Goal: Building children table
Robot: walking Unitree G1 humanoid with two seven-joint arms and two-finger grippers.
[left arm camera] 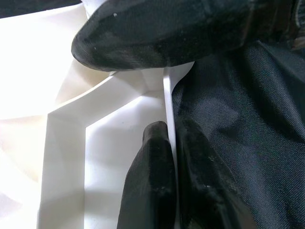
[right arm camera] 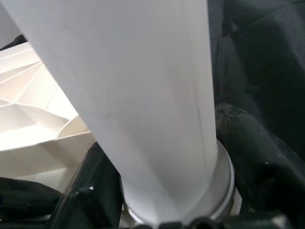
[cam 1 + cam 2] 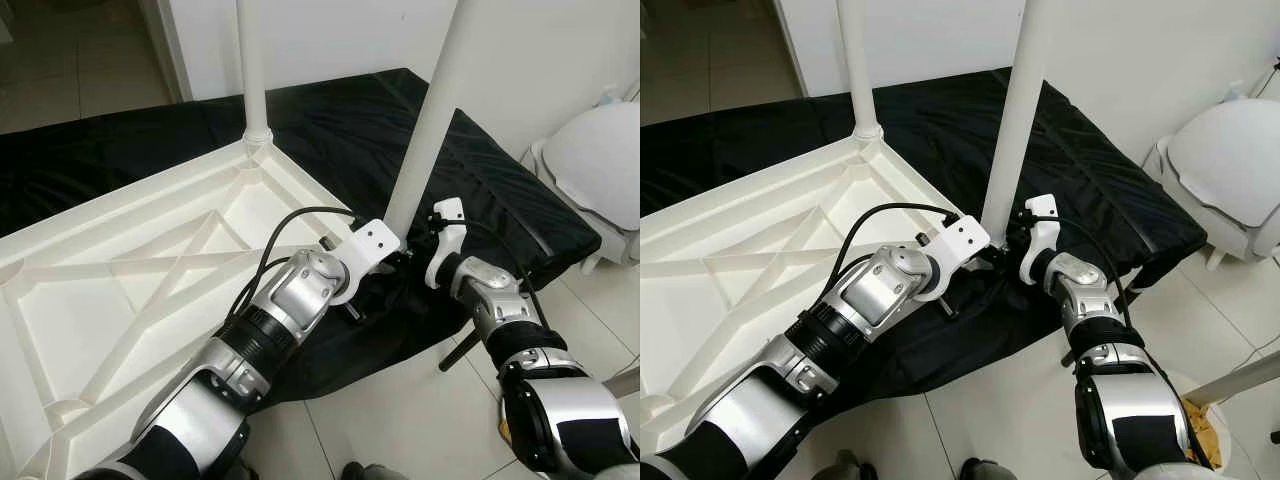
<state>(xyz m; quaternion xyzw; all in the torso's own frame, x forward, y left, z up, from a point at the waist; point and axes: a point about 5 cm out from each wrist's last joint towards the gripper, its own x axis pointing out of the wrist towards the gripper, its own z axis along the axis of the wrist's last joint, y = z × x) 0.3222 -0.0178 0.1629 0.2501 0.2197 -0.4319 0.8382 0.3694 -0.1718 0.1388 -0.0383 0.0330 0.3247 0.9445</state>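
The white children's table top [image 3: 150,290] lies upside down on a black cloth [image 3: 490,170]. One white leg [image 3: 253,70] stands in its far corner socket. A second white leg [image 3: 425,130] stands upright at the near right corner. My left gripper [image 1: 171,131] is at that corner, its two fingers [image 1: 152,181] pinched on the thin white rim. My right gripper [image 2: 176,186] is shut around the base of the second leg, with a black finger [image 2: 86,195] on either side just above the socket collar.
A white rounded stool or seat [image 3: 600,160] stands on the tiled floor [image 3: 400,420] to the right. The white wall rises right behind the cloth. A doorway opens at the far left. A grey bar [image 3: 625,380] juts in at the right edge.
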